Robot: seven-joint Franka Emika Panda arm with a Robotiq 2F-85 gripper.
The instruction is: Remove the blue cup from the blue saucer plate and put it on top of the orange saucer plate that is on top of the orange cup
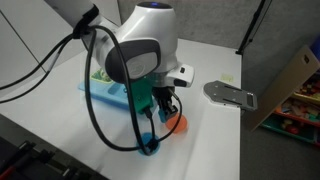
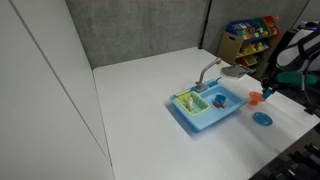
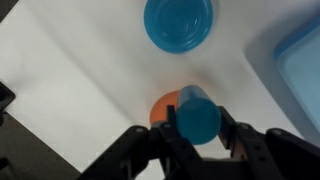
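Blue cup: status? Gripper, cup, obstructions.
Gripper shut on blue cup. Cup off the blue saucer plate, held over the orange saucer plate; touchdown unclear. Nothing between them; toy sink off to the side.

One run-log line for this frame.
stage: placing | gripper jaws: shut on blue cup | blue saucer plate: empty | blue cup: held above orange saucer plate
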